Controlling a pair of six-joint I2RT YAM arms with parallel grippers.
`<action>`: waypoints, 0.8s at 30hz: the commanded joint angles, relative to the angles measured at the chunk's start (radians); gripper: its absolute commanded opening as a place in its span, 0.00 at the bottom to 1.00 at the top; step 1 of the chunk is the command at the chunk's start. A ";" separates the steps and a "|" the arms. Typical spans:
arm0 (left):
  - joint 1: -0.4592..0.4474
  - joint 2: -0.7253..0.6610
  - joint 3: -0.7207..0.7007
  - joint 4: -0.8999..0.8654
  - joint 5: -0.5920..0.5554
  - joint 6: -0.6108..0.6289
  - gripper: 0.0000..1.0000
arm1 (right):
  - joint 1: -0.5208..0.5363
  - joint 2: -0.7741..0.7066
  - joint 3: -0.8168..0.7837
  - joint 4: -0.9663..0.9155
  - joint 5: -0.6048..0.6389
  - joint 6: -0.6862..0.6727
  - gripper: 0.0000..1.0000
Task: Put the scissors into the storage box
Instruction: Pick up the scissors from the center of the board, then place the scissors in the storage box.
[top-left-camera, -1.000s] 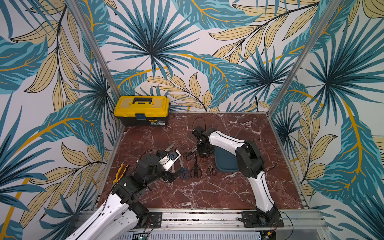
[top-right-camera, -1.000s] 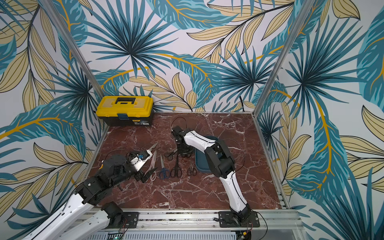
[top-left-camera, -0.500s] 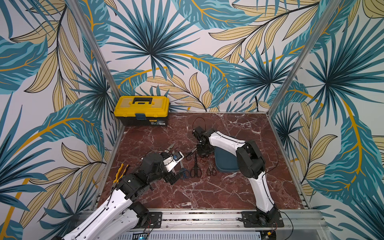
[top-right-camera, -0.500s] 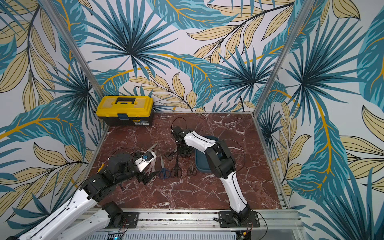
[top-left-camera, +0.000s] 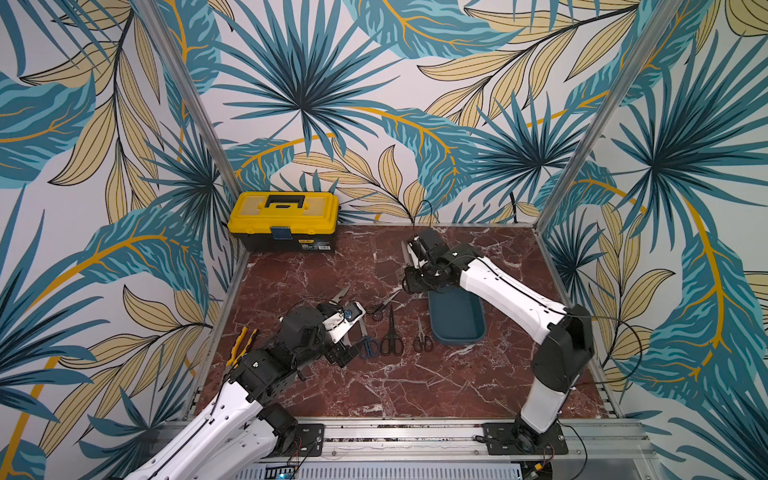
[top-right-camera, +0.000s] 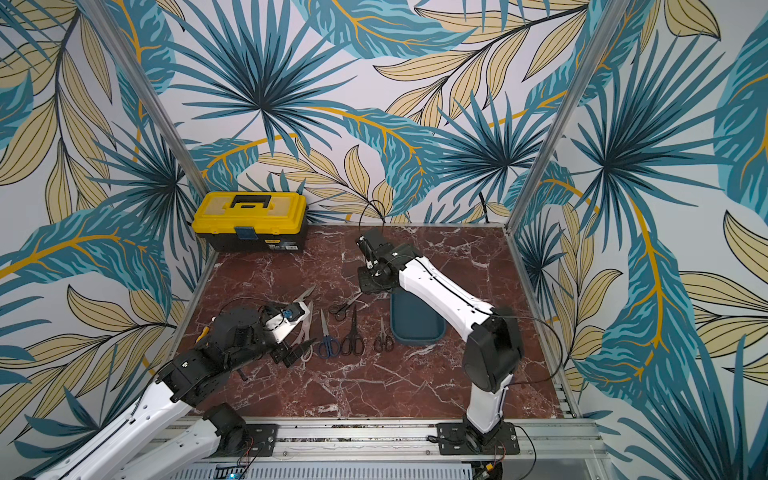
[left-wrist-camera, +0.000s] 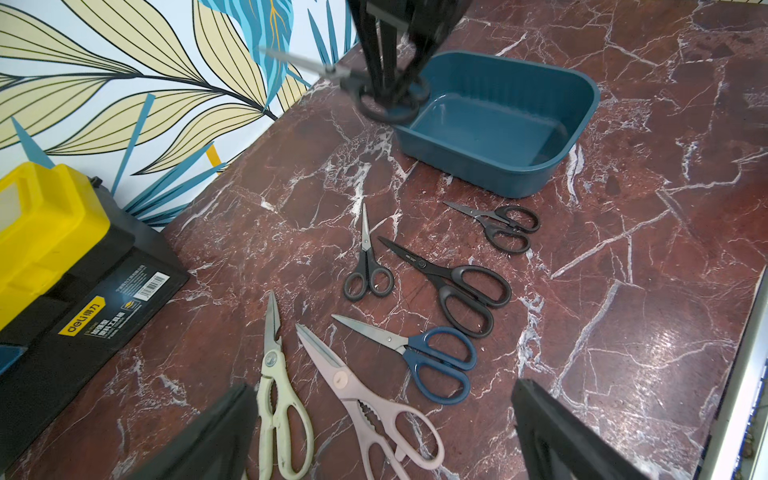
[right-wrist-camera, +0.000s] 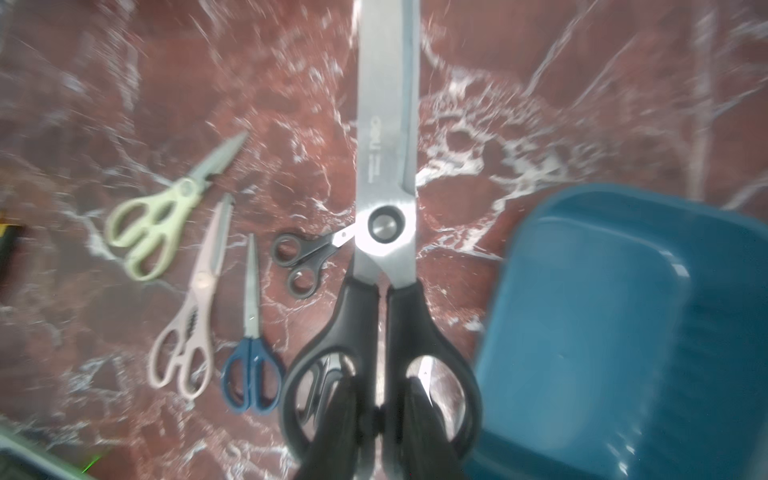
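- Marble tabletop (top-left-camera: 415, 386), red-brown, is shut in by leaf-print walls on three sides, with a metal rail (top-left-camera: 415, 428) along the front edge; bare room lies between the scissors and that rail, and to the right of the storage box (top-left-camera: 457, 320)
- Yellow-lidded toolbox (top-left-camera: 284, 226) stands against the back wall at the left corner; yellow-handled pliers (top-left-camera: 241, 345) lie close to the left edge
- Counted: one storage box, one toolbox, one pliers, seven pairs of scissors
- Six pairs lie flat on the marble left of the box: cream pair (left-wrist-camera: 274, 399), pink pair (left-wrist-camera: 357, 395), blue pair (left-wrist-camera: 428, 361), small black pair (left-wrist-camera: 368, 266), dark-bladed black pair (left-wrist-camera: 457, 286), and another small black pair (left-wrist-camera: 503, 226) nearest the box
- Seventh, the large black-handled pair (right-wrist-camera: 386, 199), hangs off the table just beside the box's far end
- Right gripper (right-wrist-camera: 376, 399): fingers (right-wrist-camera: 340, 428) clenched on that pair's handles
- Left gripper (left-wrist-camera: 382, 388): fingers (left-wrist-camera: 216, 432) spread wide over the cream and pink handles, grasping nothing
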 joint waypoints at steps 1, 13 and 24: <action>0.004 0.005 -0.010 0.020 0.039 0.015 1.00 | -0.038 -0.075 -0.125 -0.035 0.056 0.020 0.11; 0.007 -0.154 -0.102 0.111 0.021 0.094 1.00 | -0.148 -0.109 -0.403 -0.034 -0.015 -0.027 0.12; 0.007 -0.105 -0.078 0.076 0.035 0.092 1.00 | -0.173 0.036 -0.442 0.060 0.020 -0.012 0.12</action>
